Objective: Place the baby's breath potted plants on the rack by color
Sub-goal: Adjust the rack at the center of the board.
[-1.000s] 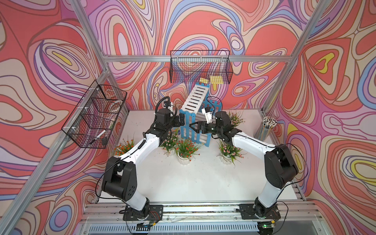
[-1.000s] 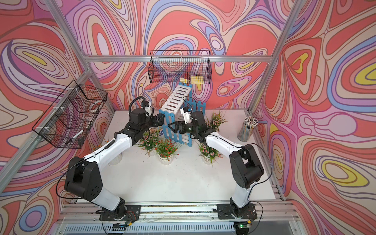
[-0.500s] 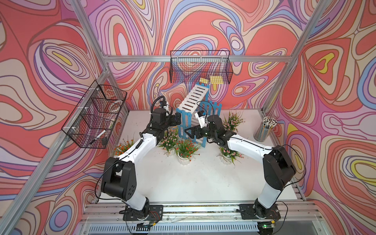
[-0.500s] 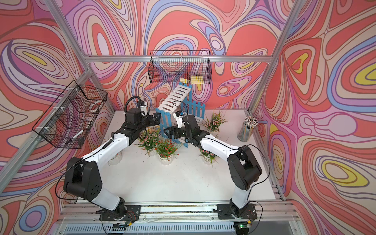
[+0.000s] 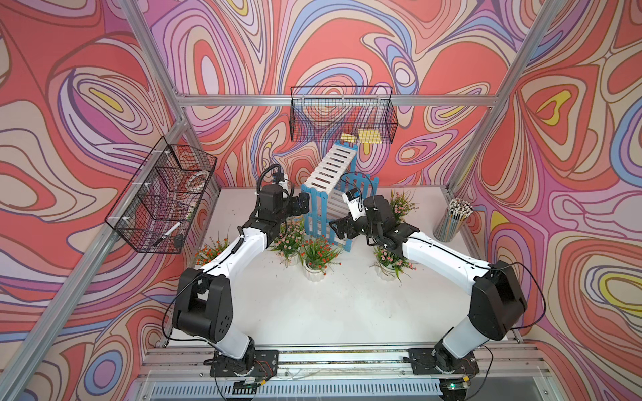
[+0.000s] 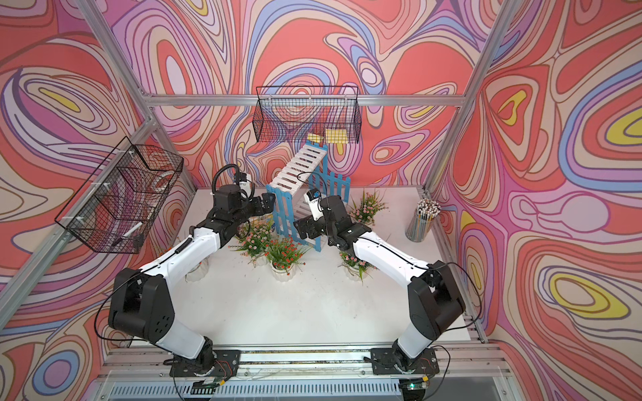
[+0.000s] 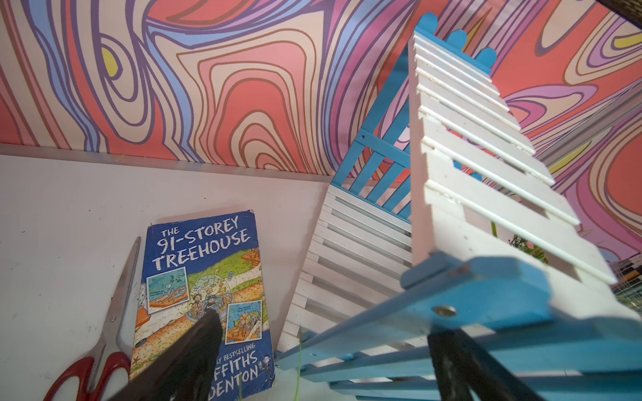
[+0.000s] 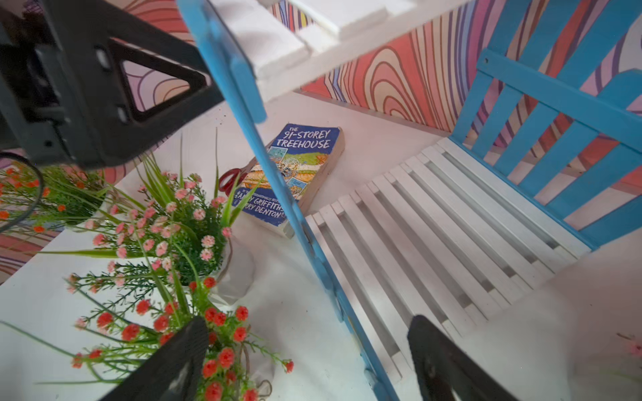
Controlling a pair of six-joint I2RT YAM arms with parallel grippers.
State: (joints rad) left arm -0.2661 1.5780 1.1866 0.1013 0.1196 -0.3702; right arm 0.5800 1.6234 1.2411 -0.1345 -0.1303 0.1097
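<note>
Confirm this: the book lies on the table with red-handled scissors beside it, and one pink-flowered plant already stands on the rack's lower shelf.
Wrong on the plant: the lower shelf of the rack holds none; the right wrist view shows its white slats bare, and a top view shows all three pink-flowered plants on the table. The book and red-handled scissors are as stated.

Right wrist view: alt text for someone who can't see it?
The right gripper, jaws open, straddles the blue side frame of the rack with white slatted shelves. Beside it stand a pink-flowered plant and an orange-flowered plant; beyond lie a book and red scissors.
</note>
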